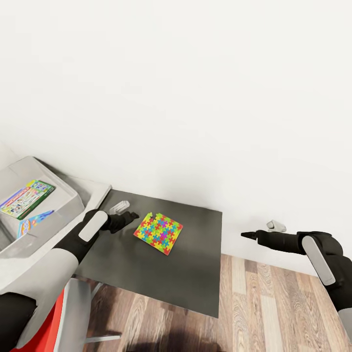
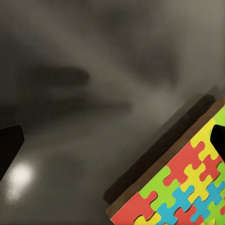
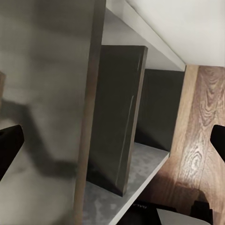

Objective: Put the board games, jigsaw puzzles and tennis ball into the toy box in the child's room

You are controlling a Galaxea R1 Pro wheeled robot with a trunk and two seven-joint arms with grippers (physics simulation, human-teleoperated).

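From the head camera, your left gripper sits just beside the jigsaw puzzle on the dark table, the toy box holding board games, while your left wrist shows fingers apart near the puzzle's corner, and your right wrist shows its gripper spread wide off the table edge.

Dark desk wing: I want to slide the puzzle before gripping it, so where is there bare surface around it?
The dark desk wing is bare between the jigsaw puzzle and its near edge, and out to its right edge. It is crowded on the puzzle's left, where the left gripper hovers beside the toy box.
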